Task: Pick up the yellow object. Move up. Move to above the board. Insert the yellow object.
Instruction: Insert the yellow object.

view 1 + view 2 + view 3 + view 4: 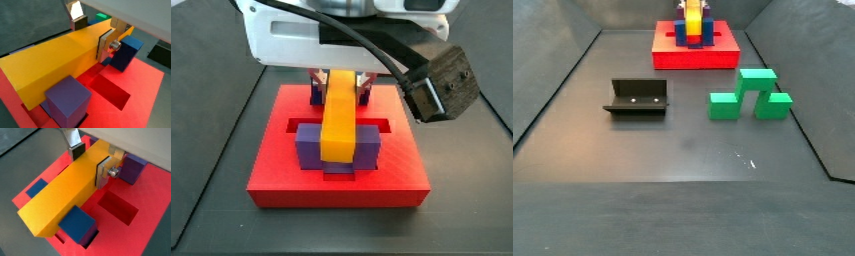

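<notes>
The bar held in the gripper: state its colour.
The yellow object is yellow shading to orange, clearest in a wrist view, clamped by the gripper.

The board [338, 185] is seen close from the front, far across the floor [673, 150], and closely downward in both wrist views, behind the gripper [91, 31].

Bright even light, soft shadows; wrist views slightly blurred, low resolution.
</notes>
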